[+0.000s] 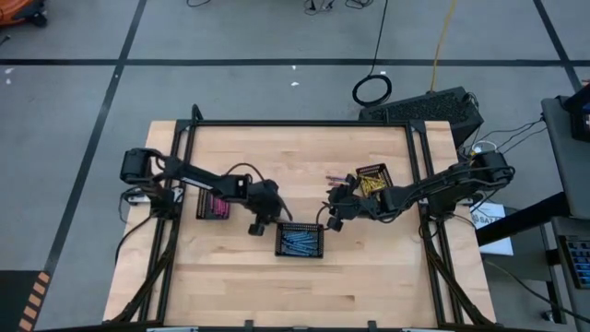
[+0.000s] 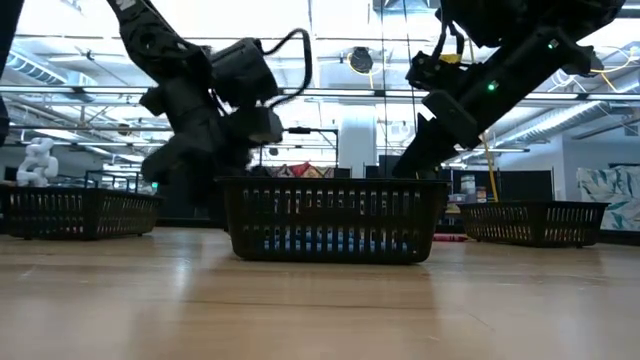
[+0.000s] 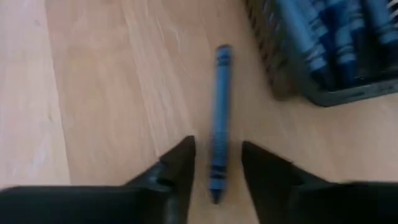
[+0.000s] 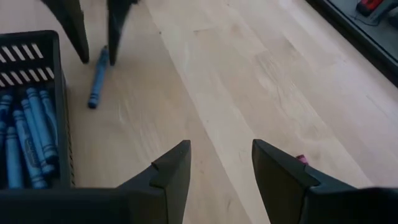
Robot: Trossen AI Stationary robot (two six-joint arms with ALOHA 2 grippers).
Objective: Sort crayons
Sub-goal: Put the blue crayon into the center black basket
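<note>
A single blue crayon (image 3: pixel 219 112) lies flat on the wooden table, just outside the black tray (image 1: pixel 300 240) that holds several blue crayons (image 4: pixel 28 134). My left gripper (image 3: pixel 217 143) is open and points down at the table. Its two fingers stand on either side of the crayon's near end, with a gap on each side. The right wrist view shows the same: the left gripper (image 4: pixel 98 61) stands over one end of the crayon (image 4: pixel 97 78). My right gripper (image 4: pixel 221 144) hangs open above bare table on the tray's other side, with nothing between its fingers.
A tray of pink crayons (image 1: pixel 214 205) stands at the left and a tray of yellow ones (image 1: pixel 372 180) at the far right. A few loose crayons (image 1: pixel 334 177) lie beside the yellow tray. A pink crayon (image 4: pixel 301 159) lies close by my right gripper's finger.
</note>
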